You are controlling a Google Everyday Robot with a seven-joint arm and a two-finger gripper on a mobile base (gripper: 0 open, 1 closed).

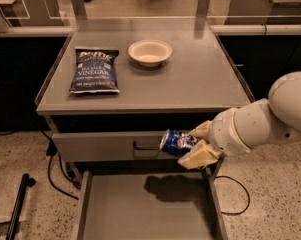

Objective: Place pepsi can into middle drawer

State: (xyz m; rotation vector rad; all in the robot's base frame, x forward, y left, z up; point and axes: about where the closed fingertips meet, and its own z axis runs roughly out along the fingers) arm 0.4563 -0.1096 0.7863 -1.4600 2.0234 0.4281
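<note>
The tan two-finger gripper (pixel 191 147), at centre-right of the frame, is clamped on the small dented blue pepsi can (pixel 174 142). It is held sideways above the open grey metal middle drawer (pixel 125 211) at bottom centre, apparently lined up for lowering inside.

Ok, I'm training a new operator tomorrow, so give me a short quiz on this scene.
1. What does the gripper, just below the tabletop's front edge, hold? A bowl, B pepsi can, C chip bag.
2. True or false: the middle drawer stands pulled open.
3. Fill in: the pepsi can is held ___ the middle drawer's floor, not resting on it.
Key: 1 B; 2 true; 3 above.
</note>
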